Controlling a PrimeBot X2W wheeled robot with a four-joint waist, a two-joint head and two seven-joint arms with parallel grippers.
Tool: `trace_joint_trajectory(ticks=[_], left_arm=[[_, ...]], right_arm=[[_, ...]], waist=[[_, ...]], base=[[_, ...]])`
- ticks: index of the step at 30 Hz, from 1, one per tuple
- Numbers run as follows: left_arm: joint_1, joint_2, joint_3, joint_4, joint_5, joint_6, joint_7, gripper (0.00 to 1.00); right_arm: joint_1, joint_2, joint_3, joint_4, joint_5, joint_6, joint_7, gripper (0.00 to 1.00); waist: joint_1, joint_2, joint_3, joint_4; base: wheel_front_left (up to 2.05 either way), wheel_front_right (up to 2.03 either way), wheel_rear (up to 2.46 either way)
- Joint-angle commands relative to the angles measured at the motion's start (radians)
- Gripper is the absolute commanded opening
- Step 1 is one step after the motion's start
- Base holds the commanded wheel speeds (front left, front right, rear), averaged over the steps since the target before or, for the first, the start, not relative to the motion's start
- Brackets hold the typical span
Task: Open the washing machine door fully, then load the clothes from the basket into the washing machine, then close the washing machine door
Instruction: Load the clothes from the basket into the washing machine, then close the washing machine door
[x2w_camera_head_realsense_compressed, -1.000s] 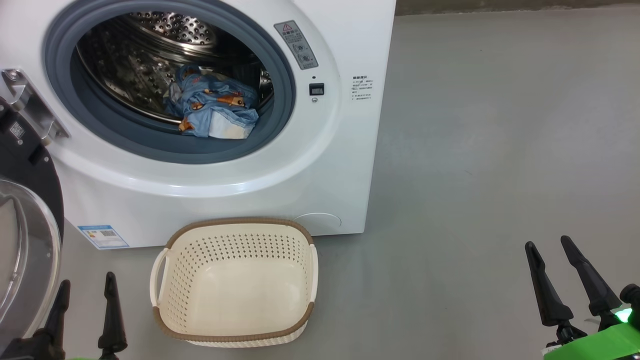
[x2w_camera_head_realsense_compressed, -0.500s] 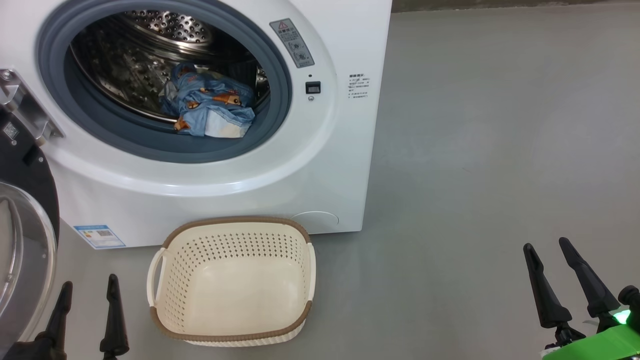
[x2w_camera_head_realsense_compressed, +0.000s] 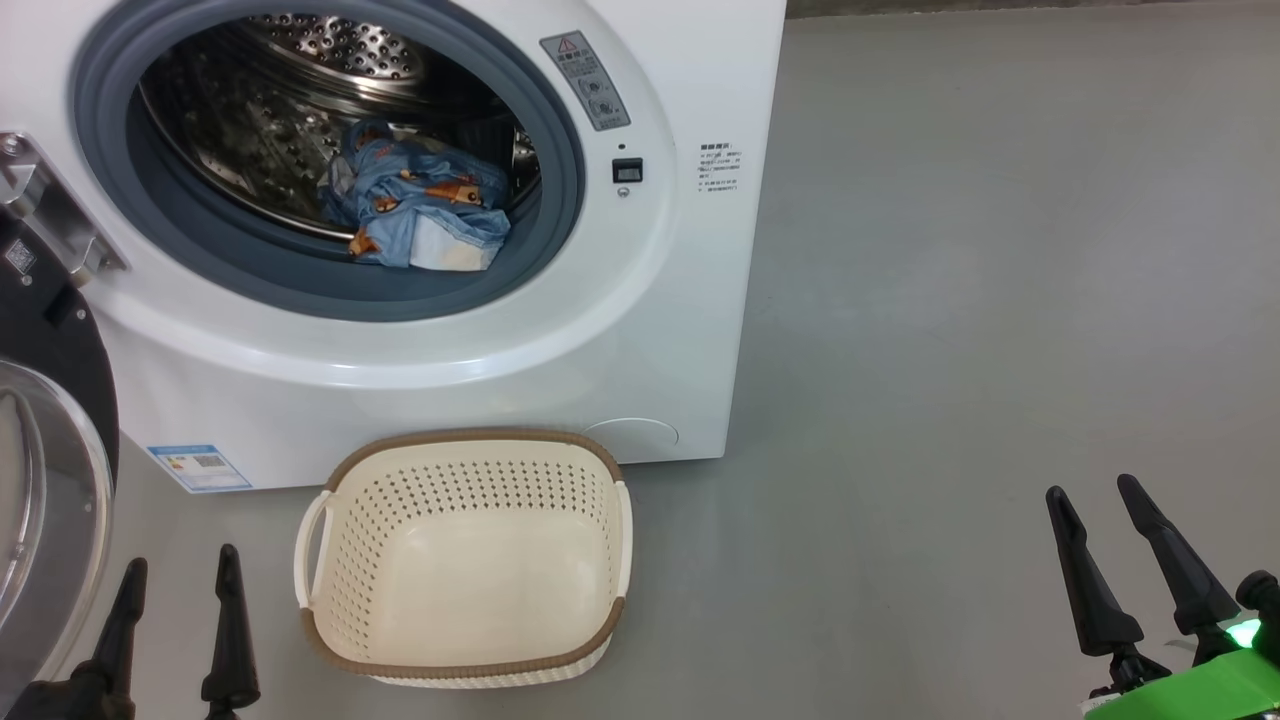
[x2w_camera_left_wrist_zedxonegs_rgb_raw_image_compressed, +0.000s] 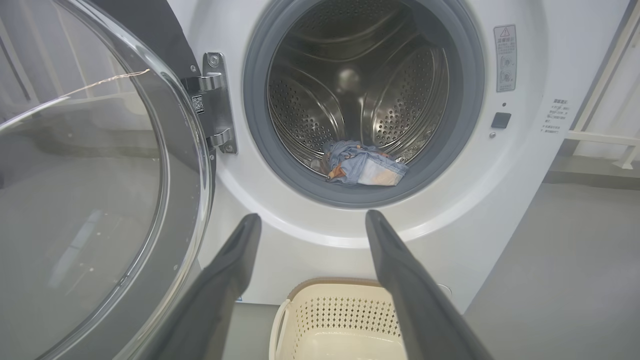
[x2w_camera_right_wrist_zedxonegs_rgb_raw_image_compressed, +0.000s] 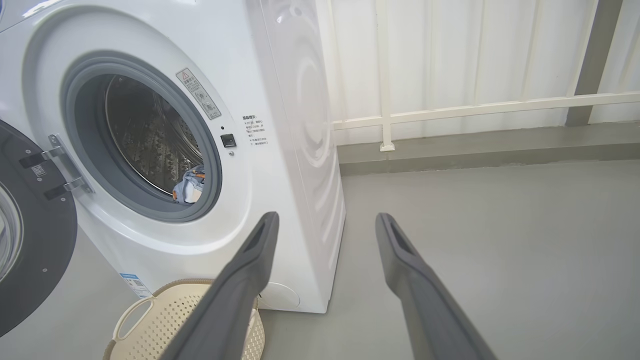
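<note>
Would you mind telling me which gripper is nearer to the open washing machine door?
Left. The left gripper hovers just beside the washing machine door; the right gripper is far across the floor, beyond the basket.

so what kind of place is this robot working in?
Probably a laundry or utility corner, maybe a test setup rather than a home. A white front-loading washing machine stands on a bare grey floor, a cream basket sits before it, and a pale panelled wall with a rail lies beyond.
</note>
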Motion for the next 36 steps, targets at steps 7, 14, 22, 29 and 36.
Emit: trace_joint_trajectory(ticks=[7,14,22,29,36], left_arm=[[-0.005,0.029,0.027,-0.04,-0.002,0.014,-0.006,1.0],[-0.002,0.032,0.025,-0.054,-0.008,0.013,-0.006,1.0],[0.008,0.03,0.022,-0.069,-0.012,0.015,-0.006,1.0],[0.008,0.013,0.028,-0.072,-0.032,0.024,-0.006,1.0],[0.018,-0.008,0.049,-0.095,-0.028,0.049,-0.006,1.0]], right_arm=[[-0.019,-0.027,0.018,-0.027,0.009,0.007,-0.008,1.0],[-0.022,-0.028,0.015,-0.028,0.007,0.007,-0.008,1.0],[-0.024,-0.027,0.01,-0.026,0.007,0.007,-0.008,1.0],[-0.025,-0.028,0.007,-0.03,0.005,0.007,-0.008,1.0],[-0.04,-0.034,0.031,-0.031,0.002,0.007,-0.008,1.0]], waist=[[0.0,0.0,0.005,0.0],[0.0,0.0,0.011,0.0],[0.0,0.0,0.013,0.002],[0.0,0.0,0.017,0.03],[0.0,0.0,0.025,0.098]], base=[[-0.78,0.78,0.0],[-0.55,0.55,0.0],[-0.01,0.01,0.0],[0.0,0.0,0.0],[0.0,0.0,0.0]])
